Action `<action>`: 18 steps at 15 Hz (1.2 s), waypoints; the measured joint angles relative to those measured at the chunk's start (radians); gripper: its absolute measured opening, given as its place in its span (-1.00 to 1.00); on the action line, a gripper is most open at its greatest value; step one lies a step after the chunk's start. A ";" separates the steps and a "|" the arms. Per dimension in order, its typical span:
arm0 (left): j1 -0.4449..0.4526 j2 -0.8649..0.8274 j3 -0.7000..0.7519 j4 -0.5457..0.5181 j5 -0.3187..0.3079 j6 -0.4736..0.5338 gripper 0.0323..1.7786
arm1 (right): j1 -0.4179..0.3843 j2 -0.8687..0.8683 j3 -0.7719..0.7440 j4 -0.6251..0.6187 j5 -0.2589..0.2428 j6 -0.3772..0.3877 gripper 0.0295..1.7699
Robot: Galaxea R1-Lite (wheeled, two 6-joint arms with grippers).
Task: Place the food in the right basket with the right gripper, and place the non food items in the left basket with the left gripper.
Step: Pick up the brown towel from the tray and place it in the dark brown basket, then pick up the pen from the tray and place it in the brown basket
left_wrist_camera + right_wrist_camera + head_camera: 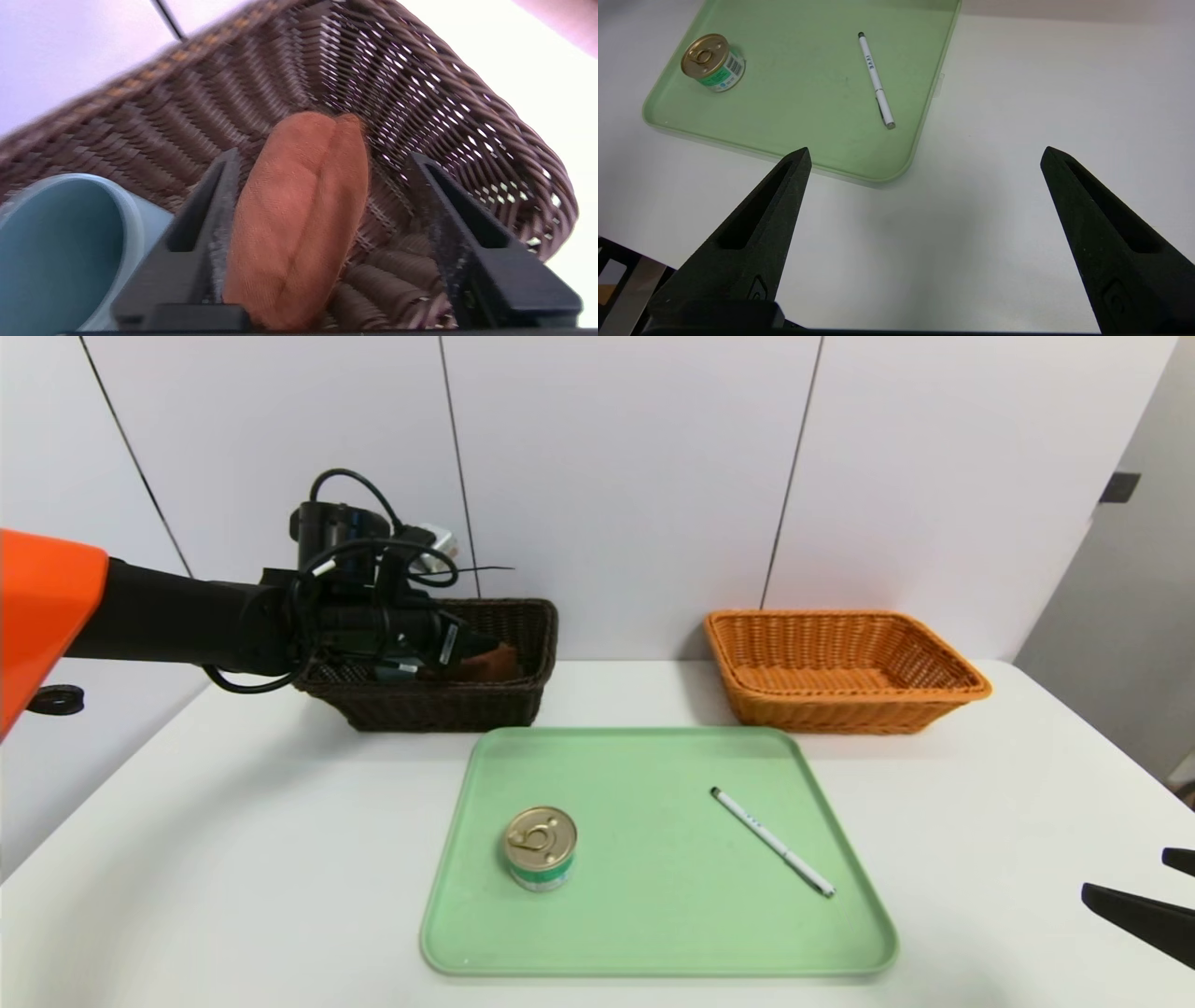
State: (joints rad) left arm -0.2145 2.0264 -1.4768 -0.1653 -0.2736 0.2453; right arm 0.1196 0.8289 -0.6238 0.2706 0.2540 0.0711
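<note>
- Green tray [653, 859]: smooth, flat, round-cornered; the landmark.
- Dark brown basket [448, 709]: woven wicker, flared, behind the tray's left part.
- Orange basket [840, 714]: woven wicker, flared, behind the tray's right part.
- Left gripper [322, 163]: beyond the tray, in the dark basket, spread around the cloth, gripping nothing.
- Right gripper [927, 149]: right of the tray, wide open, empty.
- Reddish-brown cloth [299, 214]: soft, folded, in the dark basket beyond the tray.
- Blue-grey cup [60, 247]: smooth, round-mouthed, beside the cloth.
- Tin can [541, 847]: metal-lidded, on the tray's left.
- Pen [773, 841]: slim, white, on the tray's right.
</note>
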 joint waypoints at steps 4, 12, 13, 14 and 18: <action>0.004 -0.019 -0.019 0.001 0.000 -0.010 0.63 | 0.000 0.000 0.003 0.000 0.000 0.000 0.92; -0.143 -0.159 -0.042 0.005 0.000 -0.088 0.81 | 0.000 0.001 0.003 -0.002 0.003 0.001 0.92; -0.192 -0.171 -0.035 0.010 0.000 -0.089 0.83 | 0.000 0.000 0.002 -0.002 0.002 0.000 0.92; -0.239 -0.178 -0.032 0.028 0.001 -0.089 0.84 | 0.000 0.000 -0.001 -0.002 0.000 0.000 0.92; -0.403 -0.166 -0.049 0.149 0.003 -0.094 0.87 | 0.000 -0.002 -0.003 -0.002 -0.001 0.001 0.92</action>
State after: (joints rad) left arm -0.6170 1.8602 -1.5260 -0.0164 -0.2709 0.1511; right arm 0.1191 0.8270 -0.6264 0.2687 0.2530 0.0717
